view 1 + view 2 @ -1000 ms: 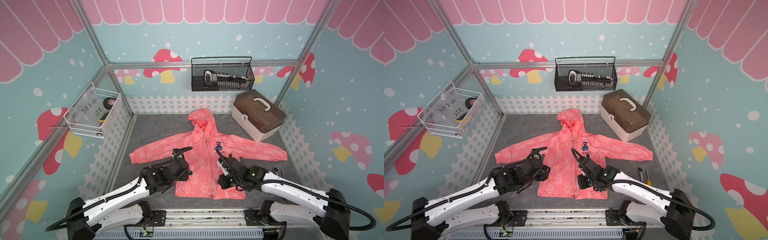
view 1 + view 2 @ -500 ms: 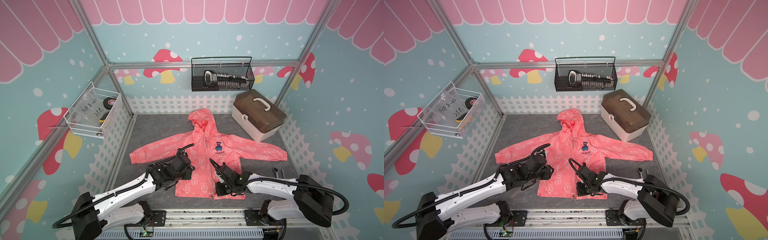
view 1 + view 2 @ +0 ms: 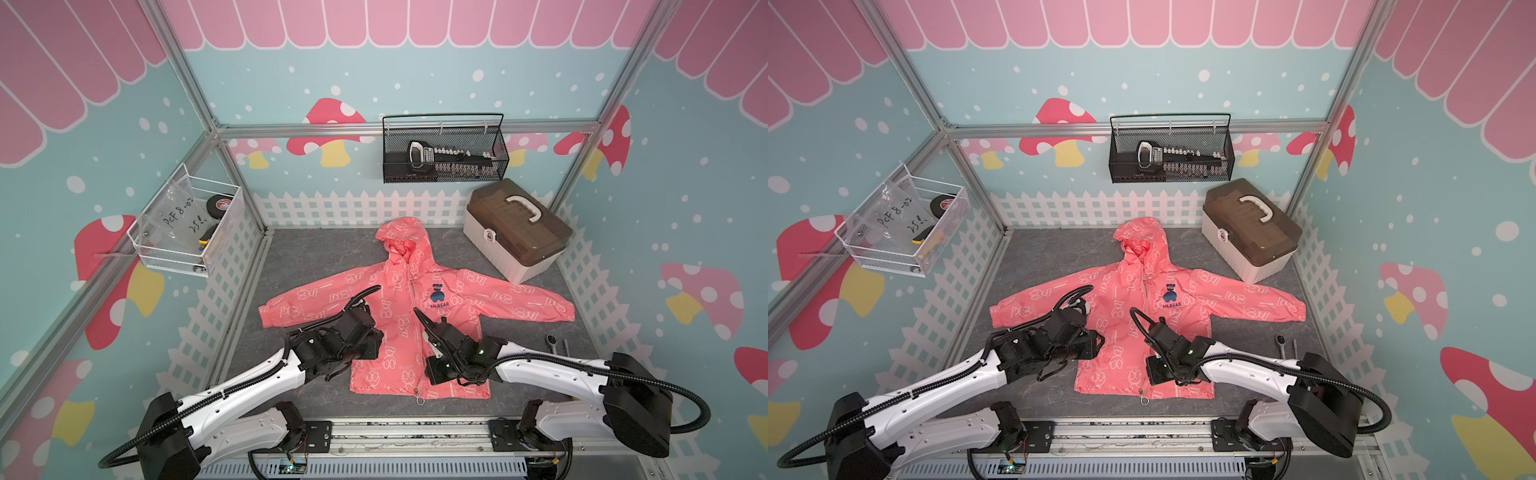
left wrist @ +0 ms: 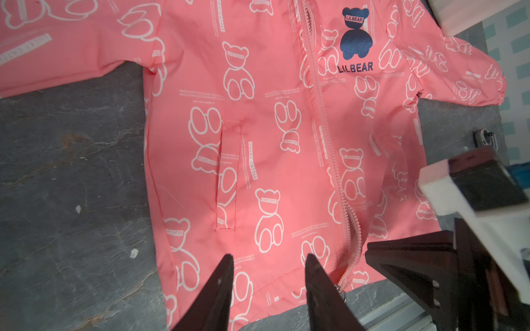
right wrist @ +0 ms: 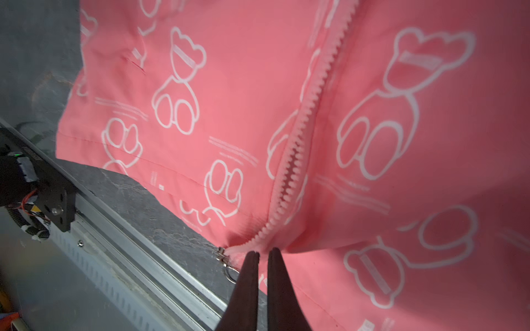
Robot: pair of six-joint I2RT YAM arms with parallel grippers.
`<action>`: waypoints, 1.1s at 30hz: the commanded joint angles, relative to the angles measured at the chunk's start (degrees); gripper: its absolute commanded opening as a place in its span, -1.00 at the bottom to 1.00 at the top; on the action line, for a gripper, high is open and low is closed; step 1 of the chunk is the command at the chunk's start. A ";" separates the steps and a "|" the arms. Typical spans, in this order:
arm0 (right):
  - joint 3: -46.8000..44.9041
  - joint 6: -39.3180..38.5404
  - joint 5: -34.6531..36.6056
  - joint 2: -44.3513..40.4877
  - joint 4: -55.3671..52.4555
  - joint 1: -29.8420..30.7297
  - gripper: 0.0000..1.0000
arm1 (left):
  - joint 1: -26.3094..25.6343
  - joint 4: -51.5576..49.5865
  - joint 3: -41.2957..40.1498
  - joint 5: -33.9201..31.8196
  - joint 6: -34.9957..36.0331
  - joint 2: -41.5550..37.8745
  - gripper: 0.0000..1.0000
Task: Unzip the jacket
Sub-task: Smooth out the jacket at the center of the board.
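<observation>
Right claw: nearly shut, holding nothing, just above jacket fabric at the foot of the zipper, hem end farthest from the box.
Left claw: half spread, holding nothing, over the panel away from the box.
Jacket: flat on tabletop, just beside the box.
Handling: light, limp, slippery, I judge; you should take the ring pull.
Count: one jacket, one zipper, two claws.

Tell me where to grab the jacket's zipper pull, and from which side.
Pinch the metal zipper pull at the hem of the jacket, likely from the robot-base side: its ring lies past the fabric on the grey mat, uncovered, while cloth backs its other end.
</observation>
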 commanded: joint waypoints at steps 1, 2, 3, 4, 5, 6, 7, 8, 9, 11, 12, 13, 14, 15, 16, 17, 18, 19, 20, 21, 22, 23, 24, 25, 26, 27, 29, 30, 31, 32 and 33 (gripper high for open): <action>0.67 -1.88 1.37 2.91 -1.18 -0.56 -0.81 | 0.52 0.91 -0.66 0.27 1.33 0.27 -0.15; 0.43 -1.89 1.01 4.25 -0.13 -0.56 -0.81 | 0.59 0.91 -0.66 0.26 1.27 0.35 -0.15; -0.13 -1.76 0.48 5.97 1.32 -0.56 -0.82 | 0.69 1.08 -0.60 0.28 1.34 0.27 -0.15; -0.85 -1.56 -0.14 7.42 3.12 -0.56 -0.83 | 0.85 1.18 -0.66 0.23 1.43 0.27 -0.14; -1.63 -1.26 -0.59 8.42 4.84 -0.52 -0.83 | 1.04 1.29 -0.66 0.26 1.54 0.22 -0.14; -2.75 -0.66 -0.75 9.57 6.93 -0.52 -0.84 | 1.40 1.25 -0.66 0.31 1.57 0.24 -0.13; -3.71 -0.33 -0.60 10.56 8.59 -0.57 -0.84 | 1.85 1.38 -0.70 0.59 1.65 0.13 -0.13; -4.32 -0.38 -0.77 11.34 10.03 -0.51 -0.84 | 2.22 1.58 -0.83 0.87 1.70 0.12 -0.13; -4.97 -0.56 -1.20 12.41 11.94 -0.52 -0.85 | 2.73 2.01 -1.01 1.30 1.78 0.09 -0.13; -5.09 -1.10 -2.40 14.69 14.28 -0.52 -0.85 | 3.69 2.69 -1.40 2.20 2.02 0.14 -0.12; -4.44 -1.50 -3.06 16.05 14.50 -0.58 -0.85 | 4.12 3.15 -1.45 2.69 2.18 0.31 -0.13; -3.88 -1.56 -3.55 17.15 14.42 -0.54 -0.85 | 4.61 3.43 -1.43 3.23 2.48 0.64 -0.12; -3.82 -1.30 -3.82 17.74 14.50 -0.45 -0.85 | 4.94 3.38 -1.24 3.49 2.77 0.98 -0.13; -4.17 -0.77 -3.96 18.14 14.46 -0.42 -0.85 | 5.26 3.40 -1.06 3.78 3.08 1.42 -0.12; -5.04 0.20 -4.05 17.95 14.47 -0.42 -0.85 | 5.51 3.40 -0.86 4.07 3.51 1.73 -0.12; -6.17 0.83 -3.90 17.45 14.50 -0.48 -0.85 | 5.90 3.31 -0.72 4.20 3.91 1.99 -0.12; -7.64 1.49 -3.78 16.29 14.39 -0.42 -0.85 | 6.26 3.17 -0.65 4.47 4.42 2.19 -0.11; -9.08 1.98 -3.57 14.73 13.93 -0.51 -0.85 | 6.64 3.23 -0.66 4.81 4.95 2.29 -0.10; -9.96 2.23 -3.13 13.21 12.82 -0.59 -0.85 | 7.19 3.23 -0.79 5.11 5.31 2.29 -0.09; -10.47 2.15 -2.11 11.16 10.63 -0.52 -0.82 | 7.80 3.21 -0.88 5.47 5.60 2.29 -0.09; -10.29 1.62 -0.93 9.31 7.89 -0.57 -0.75 | 8.50 3.34 -0.98 6.01 5.81 2.29 -0.09; -9.80 0.94 0.06 7.85 5.44 -0.64 -0.65 | 8.98 3.43 -1.09 6.43 5.99 2.37 -0.08; -8.97 0.11 0.84 6.17 2.96 -0.76 -0.54 | 9.53 3.93 -1.23 6.90 6.00 2.55 -0.09; -7.94 -0.93 1.09 4.71 1.21 -0.85 -0.41 | 9.90 4.45 -1.28 7.50 5.86 2.87 -0.08; -7.02 -1.77 1.12 3.51 0.27 -1.00 -0.28 | 10.08 5.11 -1.34 7.99 5.67 3.17 -0.08; -6.14 -2.37 0.61 1.87 0.09 -0.95 -0.20 | 10.09 5.90 -1.33 8.74 5.28 3.69 -0.09; -4.50 -2.93 -0.60 -1.17 0.02 -1.03 -0.14 | 10.02 7.89 -1.28 10.35 4.33 4.92 -0.10; -3.53 -3.03 -0.97 -2.90 -0.47 -1.05 -0.12 | 10.10 8.91 -1.19 11.35 3.89 5.69 -0.11; -2.81 -2.69 -0.54 -4.62 -1.67 -1.08 -0.12 | 10.07 9.80 -1.12 12.16 3.41 6.49 -0.12; -2.11 -2.03 0.93 -6.18 -3.65 -1.16 -0.13 | 10.10 10.51 -1.01 12.70 3.03 7.07 -0.13; -1.82 -0.84 3.18 -8.18 -5.96 -1.31 -0.19 | 10.08 11.18 -0.93 13.32 2.73 7.85 -0.15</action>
